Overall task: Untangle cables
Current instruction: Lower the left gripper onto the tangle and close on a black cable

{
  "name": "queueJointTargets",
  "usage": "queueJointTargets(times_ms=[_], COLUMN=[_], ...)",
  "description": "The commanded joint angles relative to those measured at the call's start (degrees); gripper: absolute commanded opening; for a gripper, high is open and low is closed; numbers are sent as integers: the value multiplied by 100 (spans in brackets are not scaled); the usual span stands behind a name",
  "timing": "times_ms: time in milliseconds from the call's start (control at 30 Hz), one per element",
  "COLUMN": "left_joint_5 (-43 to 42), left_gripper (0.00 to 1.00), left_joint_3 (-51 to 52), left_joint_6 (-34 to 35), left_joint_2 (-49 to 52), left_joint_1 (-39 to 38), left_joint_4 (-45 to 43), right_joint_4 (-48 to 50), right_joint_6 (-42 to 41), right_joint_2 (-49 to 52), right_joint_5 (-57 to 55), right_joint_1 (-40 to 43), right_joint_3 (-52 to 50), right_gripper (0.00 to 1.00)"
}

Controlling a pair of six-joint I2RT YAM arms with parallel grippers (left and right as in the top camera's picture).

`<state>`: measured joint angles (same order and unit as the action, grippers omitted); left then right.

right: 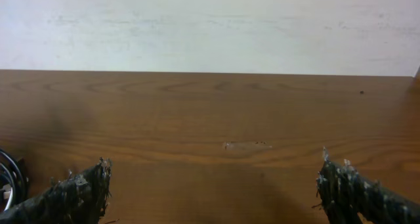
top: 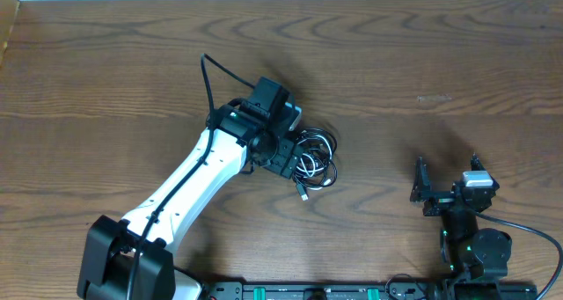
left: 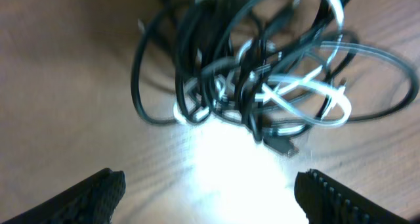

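**A:** We're over the table [top: 396, 54] now, and the cables [top: 315, 159] sit in one knotted bundle near the middle, a little right of centre.

**B:** We see the left gripper [top: 295, 155] right at that bundle, on its left side. Its jaws are spread wide, with nothing between them.

**A:** From the left wrist view we get the tangle up close: the cables [left: 262, 79] are looped over each other just beyond the left gripper [left: 210, 198], apart from both fingers [left: 98, 191]. They're mostly black loops with one white cable [left: 315, 92] threaded through, and a small plug [left: 282, 145] pokes out on the near side.

**B:** And the right gripper [top: 449, 181]? We find it well apart from the bundle, down at the near right of the table.

**A:** It's released too. In its own view the right gripper [right: 213, 198] has its fingers [right: 357, 194] far apart over bare wood, facing the pale wall [right: 210, 20]. We catch only a sliver of cable loop [right: 6, 178] at the far left edge.
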<state>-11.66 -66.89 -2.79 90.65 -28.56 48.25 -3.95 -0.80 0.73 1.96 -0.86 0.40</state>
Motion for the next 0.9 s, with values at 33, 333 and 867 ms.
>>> queueJointTargets(times_ms=[33, 333, 867], left_joint_5=[33, 39, 114], left_gripper=[88, 88, 88], left_joint_3=[-44, 153, 896], left_joint_6=[50, 103, 1471], left_joint_2=[66, 68, 133], left_joint_1=[-4, -291, -708], left_joint_4=[306, 424, -1311], right_joint_4=[-17, -17, -20], right_joint_6=[-39, -39, -39], right_joint_2=[-24, -24, -24], right_joint_5=[55, 55, 55], right_joint_1=[79, 79, 79], right_joint_3=[-9, -9, -9], right_gripper=[99, 99, 99])
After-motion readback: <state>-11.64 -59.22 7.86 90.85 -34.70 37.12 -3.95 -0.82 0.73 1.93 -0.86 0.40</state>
